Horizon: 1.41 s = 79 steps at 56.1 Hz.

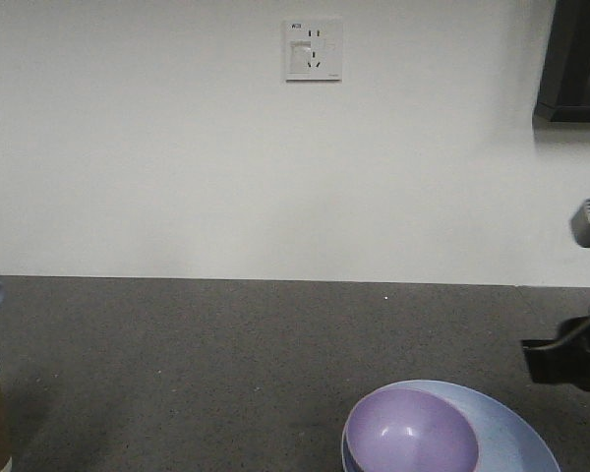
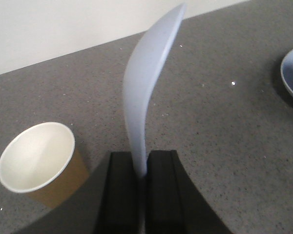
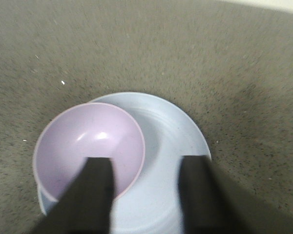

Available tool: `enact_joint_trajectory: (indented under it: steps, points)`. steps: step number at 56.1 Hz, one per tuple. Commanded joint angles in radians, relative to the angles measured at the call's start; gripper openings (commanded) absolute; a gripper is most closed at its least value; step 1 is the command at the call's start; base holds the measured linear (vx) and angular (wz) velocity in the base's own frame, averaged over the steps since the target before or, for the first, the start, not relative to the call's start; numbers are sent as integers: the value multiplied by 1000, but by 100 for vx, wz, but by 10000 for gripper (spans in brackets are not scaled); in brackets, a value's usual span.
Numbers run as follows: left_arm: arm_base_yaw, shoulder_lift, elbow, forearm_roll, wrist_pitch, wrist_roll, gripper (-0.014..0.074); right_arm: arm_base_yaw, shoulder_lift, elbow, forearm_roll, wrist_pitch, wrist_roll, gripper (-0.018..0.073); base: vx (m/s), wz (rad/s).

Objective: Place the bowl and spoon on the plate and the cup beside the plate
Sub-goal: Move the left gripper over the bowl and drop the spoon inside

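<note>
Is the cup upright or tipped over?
Upright. The cup stands on its base on the counter with its rim facing up, and its white inside looks empty.

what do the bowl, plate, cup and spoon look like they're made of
The bowl: likely plastic, glossy lavender, with a bright highlight inside. The plate: probably plastic too, pale blue, with a soft sheen. The cup: looks like paper, matte brown wall, white inside, rolled rim. The spoon: seemingly plastic, pale blue-white, thin and evenly coloured.
</note>
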Motion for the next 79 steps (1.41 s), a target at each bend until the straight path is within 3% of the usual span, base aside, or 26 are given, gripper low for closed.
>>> enact_joint_trajectory:
  steps: [1, 7, 11, 16, 28, 46, 65, 79]
  points:
    - [-7, 109, -118, -155, 31, 195, 0, -3, -128, 63, -4, -91, 1, -10, 0, 0]
    - [-11, 261, -230, -398, 134, 389, 0, -3, -266, 166, -8, -106, 5, -14, 0, 0]
    - [-34, 367, -300, -516, 155, 422, 0, -3, -334, 221, -17, -109, 5, -12, 0, 0]
    - [-82, 498, -391, -573, 173, 428, 0, -3, -403, 267, -40, -105, 5, -11, 0, 0]
    - [-236, 797, -643, -577, 267, 393, 0, -3, -454, 301, -59, -62, 12, -10, 0, 0]
    - [-390, 1086, -906, -573, 336, 309, 0, -3, -454, 301, -61, -58, 12, -10, 0, 0]
    - [-417, 1159, -940, -462, 237, 185, 33, -3, -454, 301, -62, -60, 12, -8, 0, 0]
    - [-417, 1171, -940, -396, 235, 117, 199, -3, -454, 301, -62, -64, 12, -8, 0, 0]
